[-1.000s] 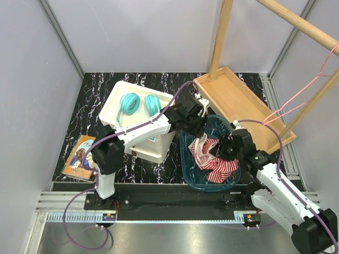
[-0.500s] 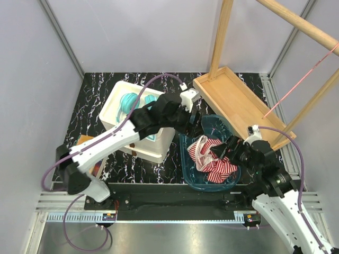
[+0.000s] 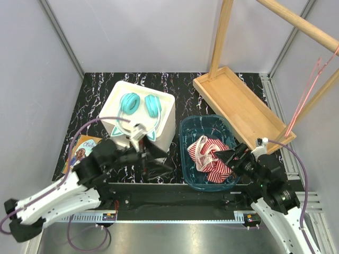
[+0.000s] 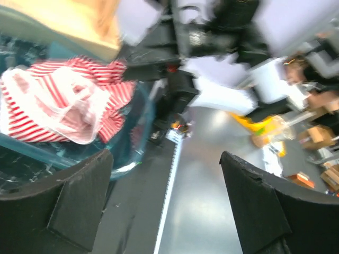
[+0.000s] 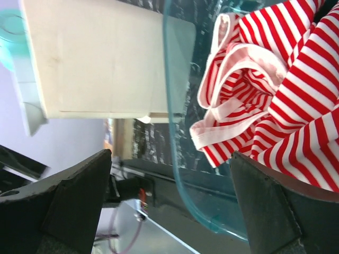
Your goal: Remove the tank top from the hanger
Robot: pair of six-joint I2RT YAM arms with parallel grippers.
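Book (image 3: pixel 83 151) lies flat at far left on the dark table, L arm partly over it. L arm has pulled right back from over the tub in the last sec and now hovers high in front of the white bin; left gripper (image 4: pixel 167 161) has its fingers wide apart w/ nothing between them, aimed across the front edge toward the tub.

White bin (image 3: pixel 159 132) is next, holding only the teal headphones (image 3: pixel 140 103), their band hanging over its front rim.

Blue tub (image 3: pixel 204 118) stands just right of the bin. Tank top (image 3: pixel 212 156) is bunched in a heap inside it, stripes up, paler inside showing on the left part, a strap looped loose. It's off the wire and well apart from it.

Right gripper (image 5: pixel 170 156) has also drawn back some: fingers spread, empty, hovering at the tub's near-right rim w/ cloth just ahead but not pinched.

Wooden tray (image 3: pixel 238 106) behind the tub holds nothing visible.

Hanger (image 3: pixel 306 90) at far right hangs bare from the rack pole (image 3: pixel 296 21); a sec ago it was splayed out toward the tray, now it has swung in narrower, prob. settling.

Judgement: shirt's free, both arms let go and backing off, so task looks done bar parking the arms.
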